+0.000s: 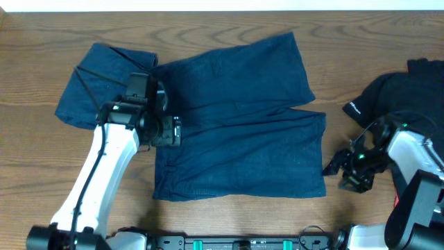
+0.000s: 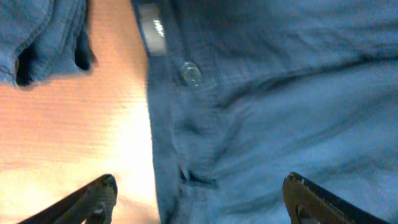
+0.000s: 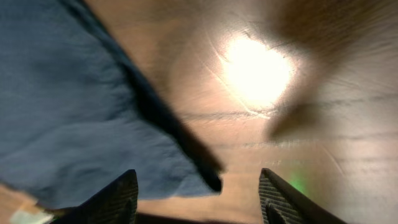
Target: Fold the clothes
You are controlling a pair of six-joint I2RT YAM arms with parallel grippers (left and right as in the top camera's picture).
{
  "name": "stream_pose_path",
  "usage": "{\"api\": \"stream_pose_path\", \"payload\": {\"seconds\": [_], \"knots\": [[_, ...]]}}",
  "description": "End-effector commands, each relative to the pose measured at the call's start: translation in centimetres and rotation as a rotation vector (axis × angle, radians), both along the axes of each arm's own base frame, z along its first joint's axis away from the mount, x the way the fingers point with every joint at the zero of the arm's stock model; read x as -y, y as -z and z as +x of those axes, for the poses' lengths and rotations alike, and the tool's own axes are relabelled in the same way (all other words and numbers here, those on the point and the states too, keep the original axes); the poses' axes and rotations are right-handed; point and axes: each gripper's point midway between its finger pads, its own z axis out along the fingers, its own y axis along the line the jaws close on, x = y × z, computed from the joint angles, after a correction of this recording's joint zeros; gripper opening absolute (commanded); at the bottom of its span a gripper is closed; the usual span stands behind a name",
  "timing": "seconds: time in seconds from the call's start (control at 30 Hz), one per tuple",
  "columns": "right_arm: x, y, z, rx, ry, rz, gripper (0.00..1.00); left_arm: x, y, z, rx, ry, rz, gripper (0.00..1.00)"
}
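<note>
Folding looks barely begun on the piece in hand. The largest garment, a pair of dark navy shorts, lies spread flat in the middle of the desk. Its waistband is to the left and its two legs run right, the upper leg splayed away from the lower one. No leg is laid over the other and nothing is doubled, so every fold on it is left to do.

A second navy piece sits at the upper left, touching the shorts near the waistband. It is creased and doubled into a smaller shape, which I judge may be a finished fold, though its neatness cannot be told. A black garment is bunched at the right edge, well apart from the shorts, with neither arm on it.

The left fingers hang over the waistband, spread wide with nothing between them. The right fingers hover just beside the hem corner of the lower leg, likewise parted and empty. A button and a grey label show on the waistband.

The desk is brown wood with strong grain. A bright patch of glare lies on it in the right wrist view. Of the room, only a pale strip beyond the far edge shows.
</note>
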Motion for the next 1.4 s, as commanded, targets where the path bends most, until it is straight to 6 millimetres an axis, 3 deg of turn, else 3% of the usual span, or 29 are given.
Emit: {"api": "stream_pose_path", "payload": {"seconds": [0.0, 0.1, 0.23, 0.4, 0.53, 0.77, 1.0, 1.2, 1.3, 1.37], "knots": [[-0.6, 1.5, -1.7, -0.059, 0.032, -0.048, 0.49, 1.4, -0.2, -2.1, -0.086, -0.026, -0.099, 0.87], [-1.4, 2.6, -2.3, -0.063, 0.031, -0.052, 0.32, 1.8, 0.2, -4.2, -0.177, -0.041, -0.132, 0.87], [-1.4, 2.7, -1.2, -0.02, 0.021, -0.063, 0.01, 1.6, 1.4, -6.0, -0.25, -0.055, -0.125, 0.87], [1.6, 0.1, 1.5, 0.014, 0.053, -0.168, 0.01, 1.5, 2.8, -7.8, -0.319, -0.101, -0.122, 0.87], [4.3, -2.6, 3.5, 0.052, 0.092, -0.264, 0.01, 2.7, 3.4, -9.1, -0.374, -0.098, -0.2, 0.87], [4.4, -3.4, 3.8, 0.057, 0.092, -0.271, 0.01, 4.3, 5.3, -12.1, -0.478, -0.124, -0.304, 0.83], [4.4, -3.4, 3.8, 0.057, 0.091, -0.271, 0.01, 5.4, 8.9, -14.8, -0.526, -0.161, -0.394, 0.74], [4.4, -3.4, 3.8, 0.058, 0.091, -0.271, 0.01, 4.3, 11.2, -15.7, -0.508, -0.185, -0.335, 0.53], [4.4, -3.4, 3.9, 0.06, 0.092, -0.271, 0.01, 3.9, 11.5, -15.0, -0.484, -0.226, -0.312, 0.34], [4.5, -3.4, 3.9, 0.063, 0.088, -0.272, 0.01, 4.1, 11.4, -14.6, -0.484, -0.267, -0.321, 0.13]]}}
